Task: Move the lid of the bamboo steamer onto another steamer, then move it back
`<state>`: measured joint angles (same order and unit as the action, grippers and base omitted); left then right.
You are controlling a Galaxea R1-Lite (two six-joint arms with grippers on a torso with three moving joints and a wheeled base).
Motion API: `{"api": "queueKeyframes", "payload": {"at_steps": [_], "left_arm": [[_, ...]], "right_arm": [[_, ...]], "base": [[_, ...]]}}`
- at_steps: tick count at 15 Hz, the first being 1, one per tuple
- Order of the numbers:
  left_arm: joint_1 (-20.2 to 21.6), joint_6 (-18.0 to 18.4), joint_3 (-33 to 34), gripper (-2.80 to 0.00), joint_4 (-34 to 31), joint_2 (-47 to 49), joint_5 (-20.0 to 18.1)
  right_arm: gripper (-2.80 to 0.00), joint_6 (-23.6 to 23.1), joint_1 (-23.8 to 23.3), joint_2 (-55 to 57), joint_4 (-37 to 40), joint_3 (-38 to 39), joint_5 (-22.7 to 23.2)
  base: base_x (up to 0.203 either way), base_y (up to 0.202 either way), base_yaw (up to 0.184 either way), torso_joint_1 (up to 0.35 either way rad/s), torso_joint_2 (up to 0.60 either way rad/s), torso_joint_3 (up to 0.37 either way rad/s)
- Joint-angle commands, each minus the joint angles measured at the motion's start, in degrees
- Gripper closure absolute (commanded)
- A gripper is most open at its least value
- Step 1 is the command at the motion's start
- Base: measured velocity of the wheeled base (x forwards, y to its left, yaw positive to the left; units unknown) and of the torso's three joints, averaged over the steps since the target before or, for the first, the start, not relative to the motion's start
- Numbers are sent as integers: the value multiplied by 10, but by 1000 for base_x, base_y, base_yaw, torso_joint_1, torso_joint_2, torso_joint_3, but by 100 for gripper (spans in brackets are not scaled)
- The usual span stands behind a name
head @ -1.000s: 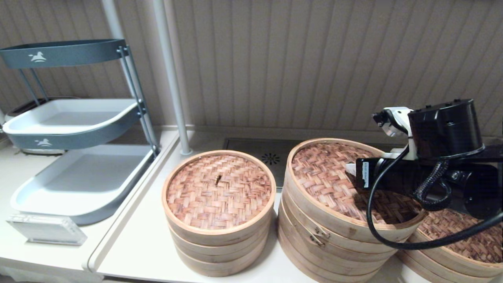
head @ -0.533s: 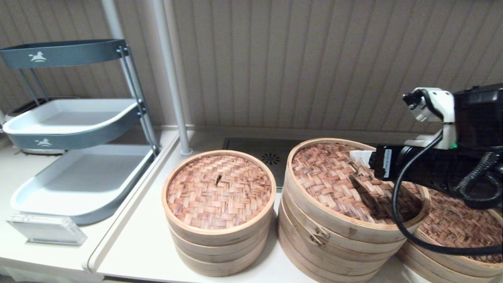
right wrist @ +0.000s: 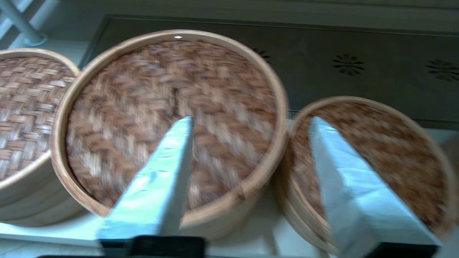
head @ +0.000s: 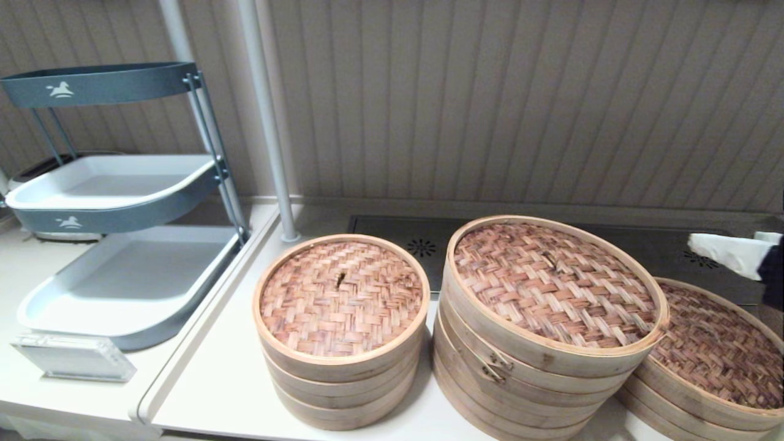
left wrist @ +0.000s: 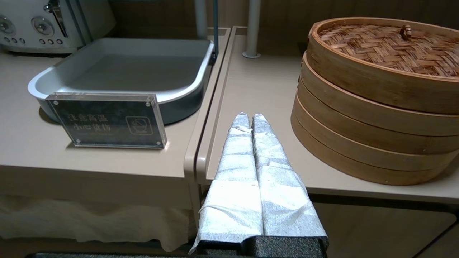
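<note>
My left tool [left wrist: 250, 116] hangs at the near edge of the desk [left wrist: 265, 86], its wrapped tips pressed together, nearer than the narrow steamer stack [head: 340, 343]. The bamboo steamer lid [head: 551, 288] sits on the tall clasped stack, just right of that narrow stack. Another steamer [head: 710, 361] stands low beside the lid's right. My right tool [right wrist: 247, 125] hovers above them, tips spread apart and empty.

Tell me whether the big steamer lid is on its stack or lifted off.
On. The bamboo steamer lid sits level atop the tall clasped stack; the right gripper, jaws open, holds nothing.
</note>
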<state>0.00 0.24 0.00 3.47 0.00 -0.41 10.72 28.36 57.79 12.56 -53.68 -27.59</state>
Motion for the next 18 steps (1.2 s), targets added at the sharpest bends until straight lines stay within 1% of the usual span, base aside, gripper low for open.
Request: {"api": "queueKeyframes", "payload": {"at_steps": [1,3,5,6,8,10,12,14,16,17,18], "left_arm": [[1,0,14,0,0,-1,0],[0,0,14,0,0,-1,0],[1,0,14,0,0,-1,0],[1,0,14,0,0,-1,1],[0,0,14,0,0,-1,0],[1,0,14,0,0,-1,0],[0,0,14,0,0,-1,0],[0,0,14,0,0,-1,1],[0,0,14,0,0,-1,0],[0,0,14,0,0,-1,1],[1,0,14,0,0,-1,0]], "right_arm": [[0,0,0,-89,40,6,-9],[0,2,-8,-142,83,23,-21],[0,2,-33,-187,105,52,-35],[0,1,-51,-222,110,66,-38],[0,-4,-104,-286,136,95,-37],[0,-14,-142,-333,153,123,-26],[0,-26,-148,-383,151,168,-8],[0,-20,-155,-421,131,240,7],[0,-16,-158,-420,121,248,12],[0,-19,-175,-418,106,265,12],[0,-23,-215,-419,93,291,17]], "base": [[0,0,0,0,0,0],[0,0,0,0,0,0],[0,0,0,0,0,0],[0,0,0,0,0,0],[0,0,0,0,0,0],[0,0,0,0,0,0],[0,0,0,0,0,0],[0,0,0,0,0,0],[0,0,0,0,0,0],[0,0,0,0,0,0],[0,0,0,0,0,0]]}}
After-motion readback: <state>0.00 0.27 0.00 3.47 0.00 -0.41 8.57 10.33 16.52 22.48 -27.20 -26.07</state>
